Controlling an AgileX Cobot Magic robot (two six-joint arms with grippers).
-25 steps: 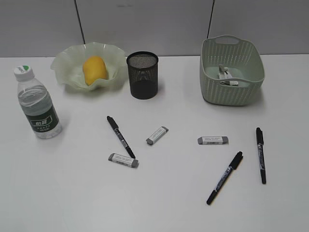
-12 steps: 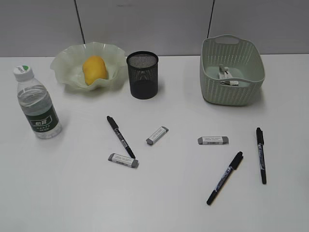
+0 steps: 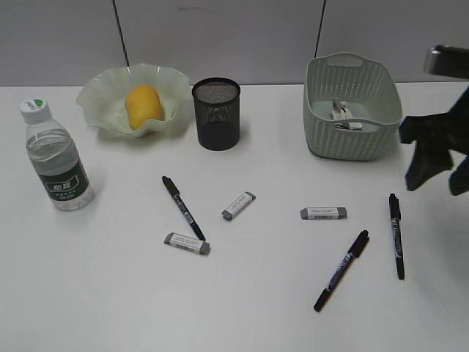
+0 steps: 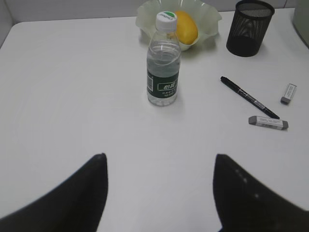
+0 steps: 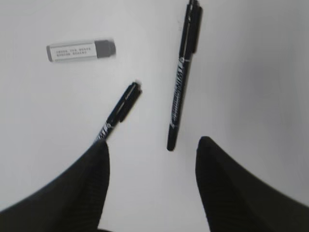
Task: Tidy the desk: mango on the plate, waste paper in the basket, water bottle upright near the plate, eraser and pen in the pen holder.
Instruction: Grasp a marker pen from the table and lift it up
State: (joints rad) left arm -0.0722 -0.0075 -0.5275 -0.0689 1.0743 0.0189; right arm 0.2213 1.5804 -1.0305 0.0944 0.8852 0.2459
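The yellow mango (image 3: 143, 105) lies in the wavy green plate (image 3: 102, 89). Left of the plate the water bottle (image 3: 55, 158) stands upright. White waste paper (image 3: 344, 117) sits inside the basket (image 3: 352, 143). Three black pens (image 3: 183, 207) (image 3: 341, 269) (image 3: 396, 235) and three grey erasers (image 3: 239, 205) (image 3: 323, 213) (image 3: 187, 243) lie on the desk in front of the black mesh pen holder (image 3: 216, 114). My right gripper (image 3: 437, 187) hangs open above the rightmost pen (image 5: 181, 87), empty. My left gripper (image 4: 159, 157) is open over bare desk, short of the bottle (image 4: 164, 63).
The basket stands at the back right, close to my right arm. A grey panelled wall (image 3: 220, 37) runs behind the desk. In the right wrist view an eraser (image 5: 81, 50) and a second pen (image 5: 118, 116) lie left of the gripper.
My right arm has come into the exterior view from the right edge, above the rightmost pen. Nothing on the desk has moved.
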